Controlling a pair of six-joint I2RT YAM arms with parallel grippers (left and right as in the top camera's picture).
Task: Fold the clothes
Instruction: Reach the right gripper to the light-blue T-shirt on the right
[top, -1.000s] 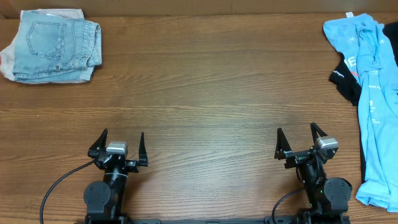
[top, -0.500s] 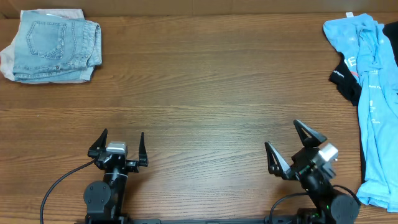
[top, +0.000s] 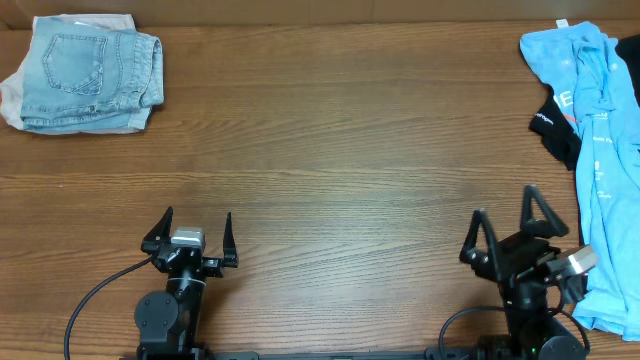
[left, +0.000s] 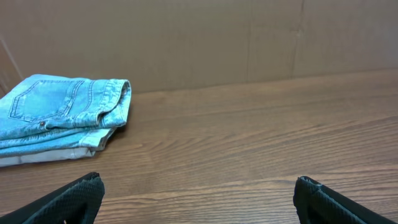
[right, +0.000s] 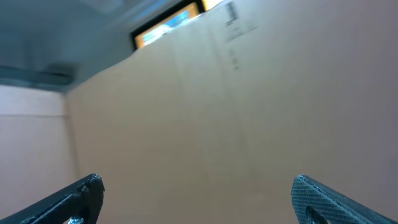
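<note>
Over the wooden table (top: 320, 150), left hand (top: 197, 216) and right hand (top: 506, 204) both spread, empty.

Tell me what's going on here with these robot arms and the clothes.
Nothing is being handled yet. Both arms sit at the near edge of the table, with the left arm's fingers and the right arm's fingers open and empty. The light blue T-shirt lies crumpled over a black T-shirt along the right edge, unfolded and untouched. Folded denim shorts sit in the far left corner.
</note>
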